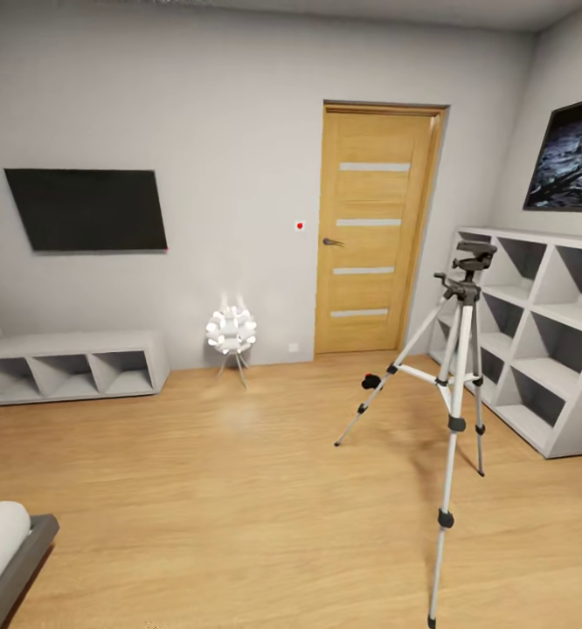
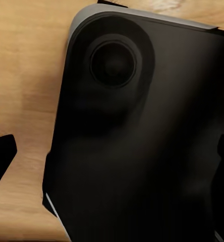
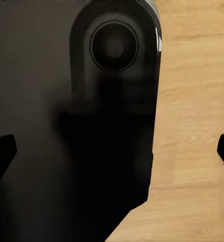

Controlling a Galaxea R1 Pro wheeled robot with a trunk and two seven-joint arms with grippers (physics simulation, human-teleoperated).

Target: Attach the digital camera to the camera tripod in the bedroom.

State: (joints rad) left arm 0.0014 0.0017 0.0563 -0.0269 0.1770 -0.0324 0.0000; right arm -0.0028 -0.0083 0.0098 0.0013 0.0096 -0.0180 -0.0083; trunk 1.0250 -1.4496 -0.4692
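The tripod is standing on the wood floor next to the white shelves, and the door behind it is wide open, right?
Not quite. The head view shows the door shut. The tripod does stand on the wood floor beside the white shelves.

Camera tripod (image 1: 459, 376) stands on floor (image 1: 239, 489) at my right, before shelf unit (image 1: 544, 332) along right wall. Door (image 1: 374, 229) in far wall, behind tripod and left of shelf unit. Picture (image 1: 571, 157) hangs above shelf unit. Lamp (image 1: 231, 332) on floor left of door, near far wall. Screen (image 1: 87, 210) on far wall at left, low cubby bench (image 1: 72, 365) below it. I see bed corner (image 1: 11, 550) at near left.
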